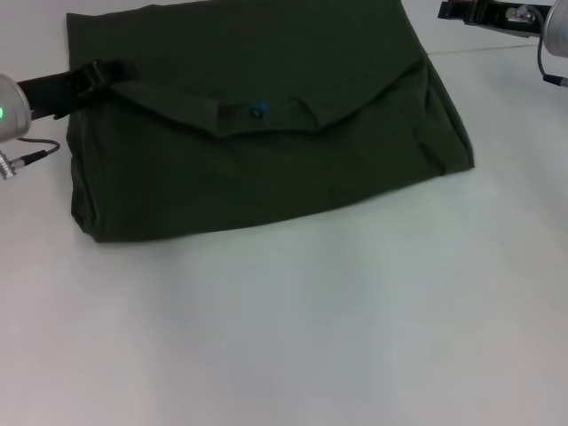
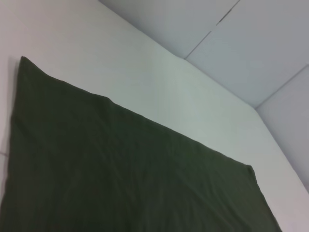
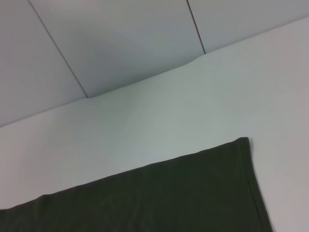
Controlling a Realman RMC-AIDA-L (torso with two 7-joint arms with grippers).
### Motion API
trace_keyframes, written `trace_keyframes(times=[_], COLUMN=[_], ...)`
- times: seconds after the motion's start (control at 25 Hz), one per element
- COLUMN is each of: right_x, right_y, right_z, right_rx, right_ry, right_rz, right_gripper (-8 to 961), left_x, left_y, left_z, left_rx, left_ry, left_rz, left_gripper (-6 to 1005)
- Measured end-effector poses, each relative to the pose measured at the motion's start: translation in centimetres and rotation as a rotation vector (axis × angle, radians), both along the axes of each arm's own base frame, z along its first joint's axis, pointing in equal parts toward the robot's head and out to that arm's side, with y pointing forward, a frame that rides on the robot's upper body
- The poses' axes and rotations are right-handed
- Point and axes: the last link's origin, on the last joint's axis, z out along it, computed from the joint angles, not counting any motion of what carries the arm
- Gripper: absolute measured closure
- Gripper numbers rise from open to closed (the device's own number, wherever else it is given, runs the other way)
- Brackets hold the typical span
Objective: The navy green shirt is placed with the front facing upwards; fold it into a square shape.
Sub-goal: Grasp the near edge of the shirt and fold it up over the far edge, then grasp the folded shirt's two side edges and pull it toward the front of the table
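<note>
the shirt [image 1: 266,133] lies folded on the white table [image 1: 311,337], filling the upper half of the head view from near the left edge to right of centre. it forms a rough wide rectangle, plain green side up. the ribbed neck edge curves across its middle like a flap, with the small blue label [image 1: 257,111] at its centre. the lower edge runs slanted, lower at the left corner and higher at the right. the right side ends in a thick rounded fold.

the left gripper [image 1: 93,75] reaches in from the left edge of the head view and is over the shirt at its upper left part, where the dark tip sits at the end of the neck edge. i cannot tell for sure whether it is closed on the cloth there. the left wrist view shows only a broad spread of the shirt [image 2: 120,179] over the table [image 2: 145,72].

the right gripper [image 1: 479,11] is at the upper right corner of the head view, apart from the shirt; i cannot tell whether it is open. the right wrist view shows one shirt [image 3: 169,198] corner on the table [image 3: 145,121].
</note>
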Motion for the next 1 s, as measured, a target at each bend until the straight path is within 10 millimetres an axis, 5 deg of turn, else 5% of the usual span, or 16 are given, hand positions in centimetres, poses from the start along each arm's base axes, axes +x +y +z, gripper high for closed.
trace_keyframes(times=[0.2, 0.36, 0.44, 0.76, 1.0], right_x=[0.0, 0.2, 0.3, 0.8, 1.2], right_y=[0.0, -0.3, -0.5, -1.2, -3.0], right_z=[-0.1, -0.2, -0.3, -0.6, 0.6], right_rx=[-0.004, -0.014, -0.019, -0.051, -0.142], right_ry=[0.007, 0.016, 0.023, 0.038, 0.068], right_rz=[-0.003, -0.007, -0.007, -0.008, 0.036], right_gripper=[415, 346, 312, 311, 312], left_x=[0.0, 0.0, -0.1, -0.5, -0.5], left_y=[0.1, 0.2, 0.2, 0.0, -2.2], left_z=[0.1, 0.1, 0.2, 0.5, 2.4], left_rx=[-0.01, -0.004, 0.0, 0.007, -0.097], left_ry=[0.023, 0.034, 0.043, 0.049, -0.024], left_rz=[-0.01, -0.009, -0.009, -0.011, -0.075], left_gripper=[378, 175, 153, 64, 53])
